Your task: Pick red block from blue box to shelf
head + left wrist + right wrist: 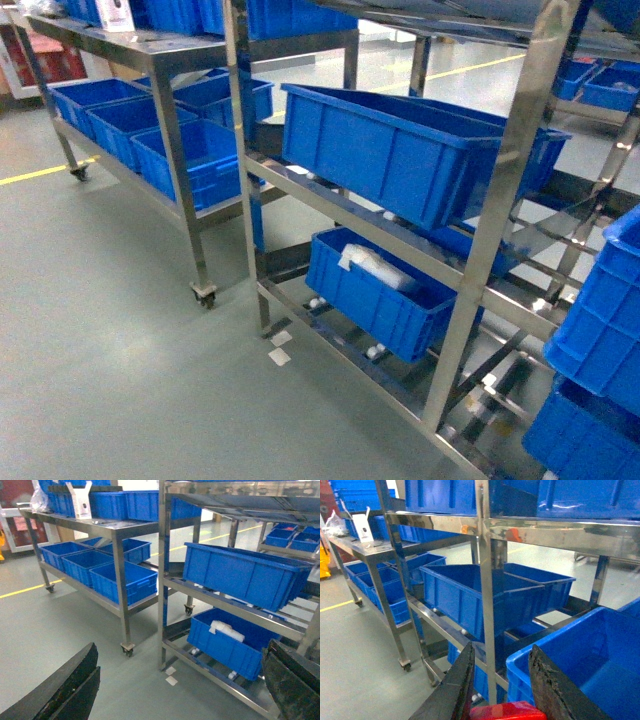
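Jaws are absent from the head view, which shows only the shelf of shiny steel uprights and rails carrying dark blue ribbed crates, with a second wheeled rack off to the left on the grey floor. Neither the red block nor the pale blue box appears here.

From the left wrist, the left gripper has its jaws spread wide, one at each lower corner, with nothing between them. A white card stands on the far rack, its dark mark too small to read.

From the right wrist, the right gripper has its jaws clenched on the red block, whose glossy top shows at the bottom edge, just in front of the shelf. I judge the block light, rigid and slippery, so flat opposite sides suit the grip better than the stud. No brand or writing is legible anywhere.
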You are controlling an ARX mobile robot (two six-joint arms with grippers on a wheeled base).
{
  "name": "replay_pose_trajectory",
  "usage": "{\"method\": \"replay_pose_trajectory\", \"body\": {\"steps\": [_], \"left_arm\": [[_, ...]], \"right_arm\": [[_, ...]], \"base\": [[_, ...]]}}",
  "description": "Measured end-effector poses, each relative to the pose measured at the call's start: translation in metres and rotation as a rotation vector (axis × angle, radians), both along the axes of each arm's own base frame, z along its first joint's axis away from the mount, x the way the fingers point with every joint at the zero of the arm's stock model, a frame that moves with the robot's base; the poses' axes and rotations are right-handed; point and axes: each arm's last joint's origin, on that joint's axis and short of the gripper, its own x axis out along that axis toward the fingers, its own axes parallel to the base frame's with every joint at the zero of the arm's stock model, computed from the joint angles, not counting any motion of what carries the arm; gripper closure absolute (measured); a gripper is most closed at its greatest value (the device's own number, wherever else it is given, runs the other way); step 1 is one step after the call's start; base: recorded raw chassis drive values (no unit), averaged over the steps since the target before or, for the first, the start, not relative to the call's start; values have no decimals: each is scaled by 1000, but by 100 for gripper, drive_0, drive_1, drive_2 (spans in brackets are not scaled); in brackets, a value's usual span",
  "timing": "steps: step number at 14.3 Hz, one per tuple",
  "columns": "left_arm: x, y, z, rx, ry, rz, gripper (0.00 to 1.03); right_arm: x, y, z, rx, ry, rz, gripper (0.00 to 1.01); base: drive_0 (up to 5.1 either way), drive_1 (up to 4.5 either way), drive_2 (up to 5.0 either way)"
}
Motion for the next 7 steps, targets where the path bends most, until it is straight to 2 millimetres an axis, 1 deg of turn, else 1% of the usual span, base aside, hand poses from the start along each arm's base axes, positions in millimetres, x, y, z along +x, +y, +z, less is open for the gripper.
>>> {"method": "replay_pose_trajectory", "body": {"steps": [7], "left_arm": [[0, 0, 0, 0, 1, 3, 5]], "right_arm": [[-1, 0, 1, 0, -6, 3, 75]], "base": [[-176, -176, -176]]}}
